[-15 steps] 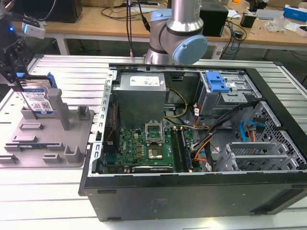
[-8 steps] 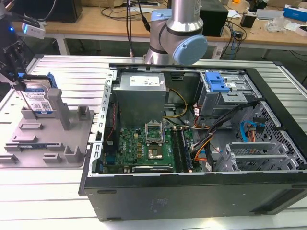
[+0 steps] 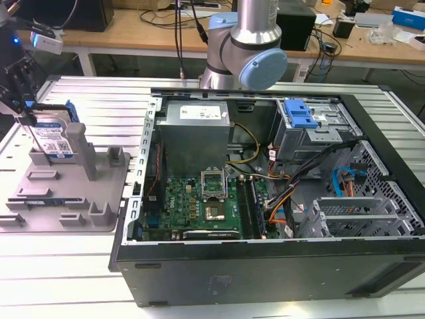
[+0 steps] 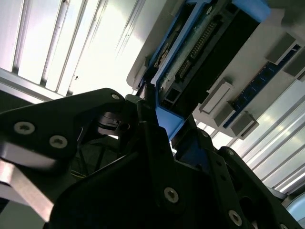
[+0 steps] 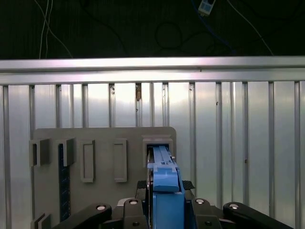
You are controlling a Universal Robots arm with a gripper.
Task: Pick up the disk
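The disk (image 3: 53,138), silver with a white-and-blue label and blue side rails, stands on edge in a slot of the grey holder (image 3: 99,193) at the exterior view's left. My gripper (image 3: 29,118) comes down on its upper edge, the black fingers closed against both faces. In both wrist views the blue rail of the disk (image 5: 162,164) (image 4: 200,43) runs between the fingers of the gripper (image 5: 164,190) (image 4: 159,119), with the holder (image 5: 100,136) (image 4: 267,71) beneath. Whether the disk still rests in the slot I cannot tell.
An open computer case (image 3: 265,279) sits to the exterior view's right of the holder, with a blue drive-bay bracket (image 3: 299,113) inside. The arm's base (image 3: 246,46) rises behind the case. Ribbed metal tabletop (image 3: 86,100) surrounds the holder, and grey posts (image 3: 85,149) stand beside the disk.
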